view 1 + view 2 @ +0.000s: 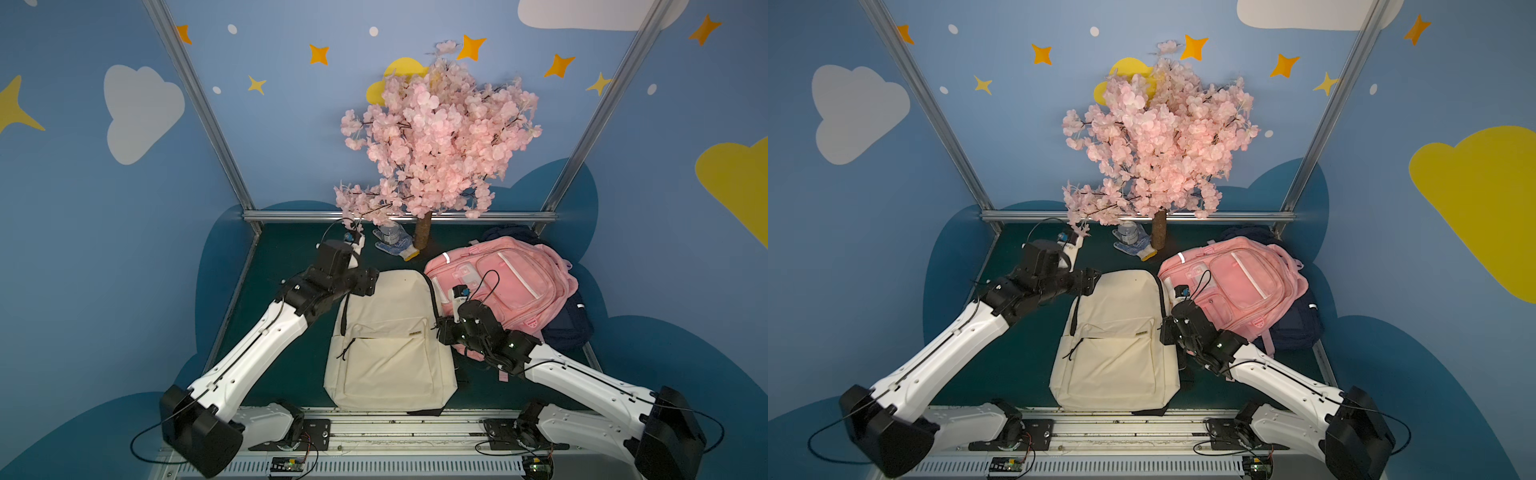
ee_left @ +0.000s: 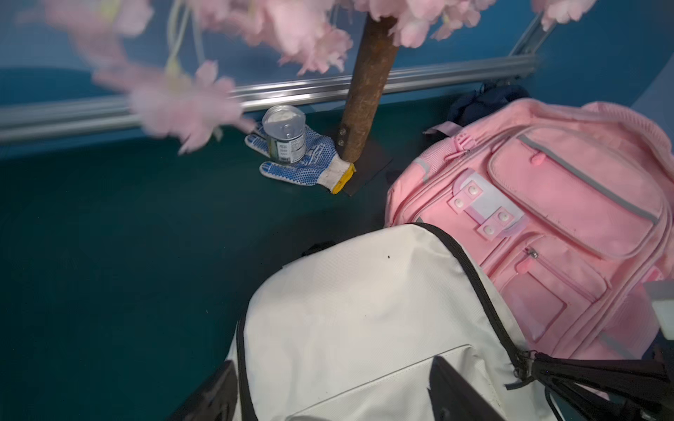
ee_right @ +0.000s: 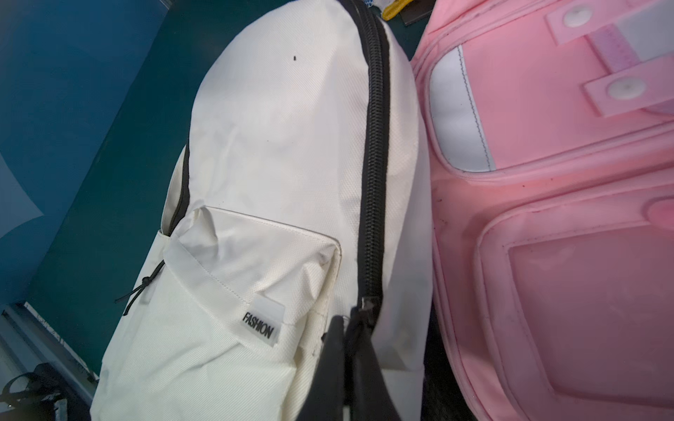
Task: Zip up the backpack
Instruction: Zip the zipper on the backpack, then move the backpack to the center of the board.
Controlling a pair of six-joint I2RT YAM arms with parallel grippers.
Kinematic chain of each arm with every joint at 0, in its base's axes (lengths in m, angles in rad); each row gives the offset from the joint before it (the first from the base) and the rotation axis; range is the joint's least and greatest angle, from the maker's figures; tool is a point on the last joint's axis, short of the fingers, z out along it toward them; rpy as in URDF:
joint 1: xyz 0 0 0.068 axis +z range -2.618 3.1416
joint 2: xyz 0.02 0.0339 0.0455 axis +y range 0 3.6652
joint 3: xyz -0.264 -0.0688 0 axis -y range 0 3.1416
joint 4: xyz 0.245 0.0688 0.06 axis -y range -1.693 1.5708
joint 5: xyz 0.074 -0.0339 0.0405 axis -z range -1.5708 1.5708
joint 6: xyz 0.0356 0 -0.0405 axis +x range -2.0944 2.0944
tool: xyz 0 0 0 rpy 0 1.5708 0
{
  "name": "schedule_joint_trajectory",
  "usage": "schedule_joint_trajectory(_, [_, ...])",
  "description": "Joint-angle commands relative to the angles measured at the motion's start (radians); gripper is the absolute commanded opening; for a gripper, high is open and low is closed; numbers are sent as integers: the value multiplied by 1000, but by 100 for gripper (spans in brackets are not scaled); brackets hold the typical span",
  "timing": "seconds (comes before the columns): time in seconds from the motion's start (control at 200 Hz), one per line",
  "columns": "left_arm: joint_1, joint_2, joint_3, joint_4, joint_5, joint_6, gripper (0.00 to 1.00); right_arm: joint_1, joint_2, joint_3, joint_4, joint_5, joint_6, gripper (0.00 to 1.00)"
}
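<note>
Right wrist view, looking down my right arm: a cream backpack lies flat, front side up, directly under the right gripper. Its two dark fingers are pressed together, pinching the zipper pull at the near end of the black main zipper. Ahead of the fingertips the zipper runs away along the bag's edge toward its rounded top, and the teeth look closed along that stretch. A tag reading FASHION sits on the front pocket just beside the gripper. In the left wrist view, the left gripper is over the upper part of the same bag with its fingers spread wide, holding nothing; I cannot tell whether they touch the fabric. In both top views the cream bag lies between the two grippers on the dark green table. A pink backpack presses against the cream bag on the outer side of the right gripper, partly on top of a navy bag. Beyond the left gripper, near the back rail, a tin can stands on a blue-dotted work glove, just beside the trunk of a pink blossom tree.
</note>
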State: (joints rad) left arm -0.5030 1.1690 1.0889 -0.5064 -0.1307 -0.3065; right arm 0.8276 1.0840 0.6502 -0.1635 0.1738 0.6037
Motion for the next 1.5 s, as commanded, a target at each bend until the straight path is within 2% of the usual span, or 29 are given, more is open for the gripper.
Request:
schedule_joint_trajectory(0.0, [4,-75,-218,1,-20,-282,82,-5,10,-14,27,15,23,16])
schedule_joint_trajectory(0.055, [4,-107,-339,18,-10,-345,82,-5,8,-18,5,15,27,35])
schedule_joint_trajectory(0.145, [-1,-156,-516,68,-11,-452,83,-5,2,-13,-61,25,24,57])
schedule_joint_trajectory(0.21, [-2,-189,-610,103,-18,-504,84,-5,-8,-17,-116,38,34,67])
schedule_joint_trajectory(0.305, [-2,-185,-677,137,-34,-518,86,-5,-8,-49,-126,16,31,73])
schedule_joint_trajectory(0.41, [4,-103,-685,190,-36,-498,85,-5,31,-104,-63,-40,64,74])
schedule_joint_trajectory(0.471, [20,-37,-673,229,-29,-493,81,-5,73,-123,-9,-87,96,73])
schedule_joint_trajectory(0.551, [58,49,-648,282,-3,-486,66,-1,151,-121,84,-166,119,65])
schedule_joint_trajectory(0.601, [89,99,-623,299,9,-477,50,1,204,-108,149,-211,130,57])
schedule_joint_trajectory(0.686, [158,171,-563,293,18,-443,31,7,307,-50,238,-274,134,45])
schedule_joint_trajectory(0.781, [255,212,-506,293,20,-413,18,16,433,86,240,-320,127,36])
schedule_joint_trajectory(0.856, [333,216,-462,274,6,-408,15,26,542,206,213,-357,115,31])
schedule_joint_trajectory(0.886, [358,211,-440,257,-22,-407,18,32,586,258,212,-367,113,30])
schedule_joint_trajectory(0.916, [379,202,-425,239,-52,-408,25,40,627,304,214,-374,114,30])
schedule_joint_trajectory(1.021, [444,134,-379,183,-153,-397,65,68,772,457,200,-369,134,29])
schedule_joint_trajectory(1.061, [462,92,-365,163,-184,-387,77,79,820,508,191,-362,158,29])
schedule_joint_trajectory(1.101, [474,46,-351,142,-213,-376,85,90,860,549,195,-355,182,29])
schedule_joint_trajectory(1.201, [479,-94,-332,94,-295,-376,91,126,927,628,189,-284,240,30])
schedule_joint_trajectory(1.291, [481,-216,-346,122,-289,-349,94,143,959,658,207,-219,305,31])
schedule_joint_trajectory(1.492, [483,-272,-284,28,-283,-309,96,155,977,680,208,-102,399,32])
